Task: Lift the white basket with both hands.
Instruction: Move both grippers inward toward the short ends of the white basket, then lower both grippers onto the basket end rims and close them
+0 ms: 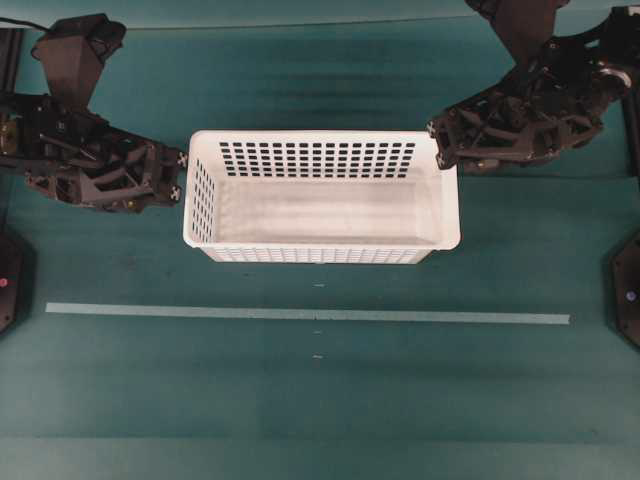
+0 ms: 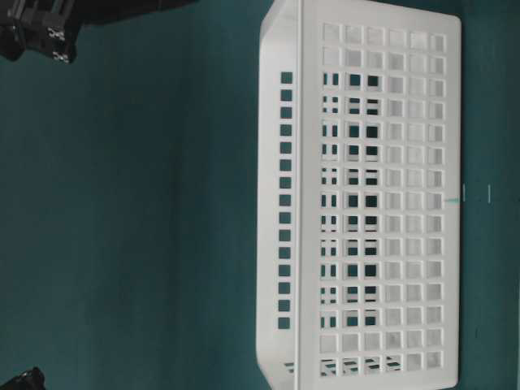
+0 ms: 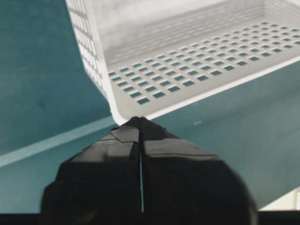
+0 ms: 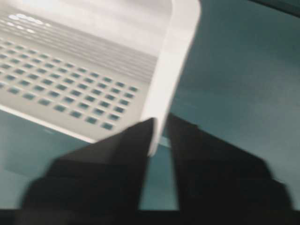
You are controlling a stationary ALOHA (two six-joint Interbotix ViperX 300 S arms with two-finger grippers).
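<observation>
Here, mid-grasp rather than mid-lift. White basket [image 1: 322, 196] near the middle of the green table [image 1: 300, 400], long side toward the pale tape line [image 1: 300, 314], nothing inside. Tilted or raised at one end, perhaps, going by the left wrist view, though hard to tell for sure.

Left claw [image 1: 179, 176] at the basket's short end on that side of the overhead view, tips just beside the rim. From its own camera, fingers [image 3: 112, 154] pressed together with only a hairline slit between, nothing held; basket corner [image 3: 123, 115] just past the tips, seemingly touching but not gripped.

Right claw [image 1: 437, 147] at the far corner of the opposite end. In the blurred right wrist view, fingers [image 4: 126, 150] either side of the white rim [image 4: 180, 70], narrow gap, rim strip between them; not yet pinched on it, though the blur leaves contact unsure.

Step in hand: securing both ends. Next move: left claw opened, set over the rim, both claws closed, then both arms raised together and level to avoid tipping or a slipped edge.
</observation>
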